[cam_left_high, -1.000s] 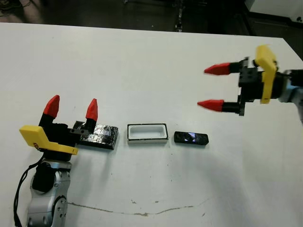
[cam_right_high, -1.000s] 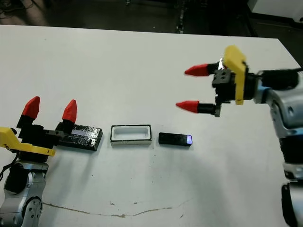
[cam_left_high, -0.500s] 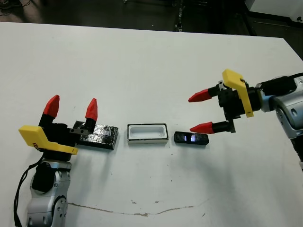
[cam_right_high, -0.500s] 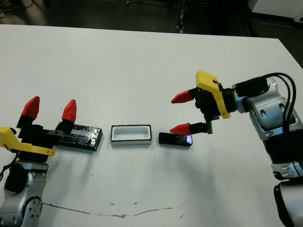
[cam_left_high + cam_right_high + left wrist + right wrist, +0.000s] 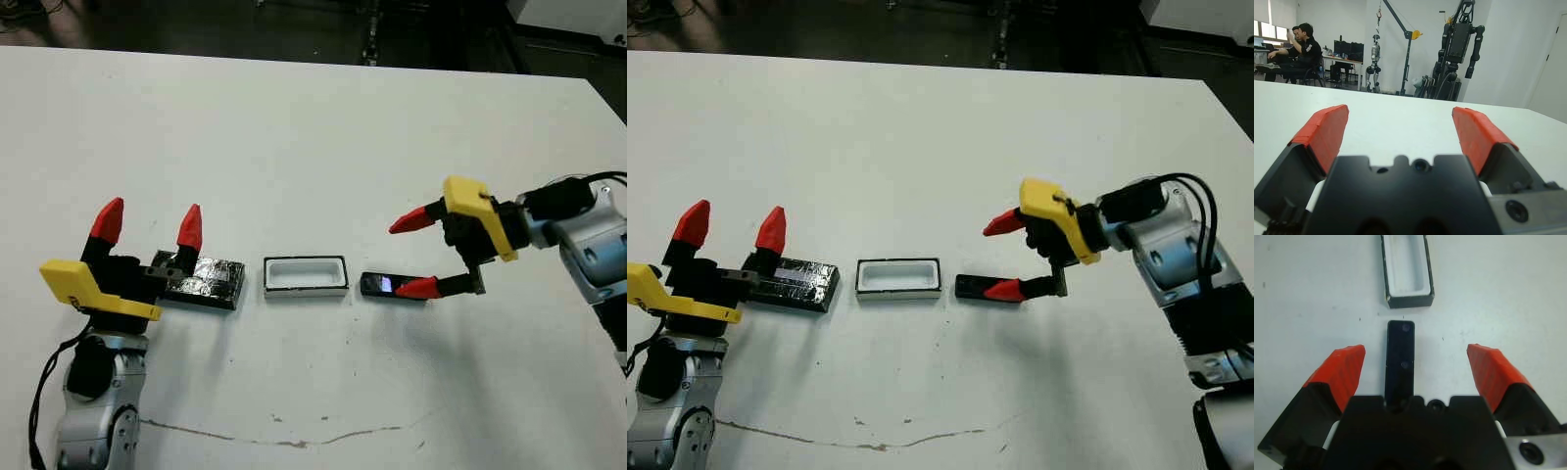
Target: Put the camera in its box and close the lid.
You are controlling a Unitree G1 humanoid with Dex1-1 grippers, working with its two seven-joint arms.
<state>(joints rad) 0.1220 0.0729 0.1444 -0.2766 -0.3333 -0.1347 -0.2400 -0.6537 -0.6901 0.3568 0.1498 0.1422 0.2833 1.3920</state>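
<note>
Both pairs of jaws stand wide apart and clamp nothing. From the head views, the right gripper point(image 5: 1004, 257) reaches in from three o'clock, one red fingertip low over the right end of the camera point(image 5: 384, 285) and the other raised toward the far side; whether the low tip touches the bar cannot be told. One camera, one box point(image 5: 305, 276) and one lid point(image 5: 206, 280) lie in a single row running from nine to three o'clock on the white table point(image 5: 294, 137): lid at nine, box in the middle, camera at three, each just apart from the next. All three have their long axes along that row. The camera's bluish shiny spot shows near its middle. The box is open, white inside. The left gripper point(image 5: 147, 225) stands at the nine o'clock end of the lid, its two red tips pointing up, its black body just over the lid's near corner. No writing or brand can be read on any of them.

From the left wrist view, the left gripper's two fingers frame bare table; beyond it stand seated people point(image 5: 1300, 46), a desk, and dark robot frames point(image 5: 1459, 54) on stands.

From the right wrist view, the camera lies between the two spread fingers, lengthwise along them, touching neither, its far end pointing at the box's open short end just beyond.
</note>
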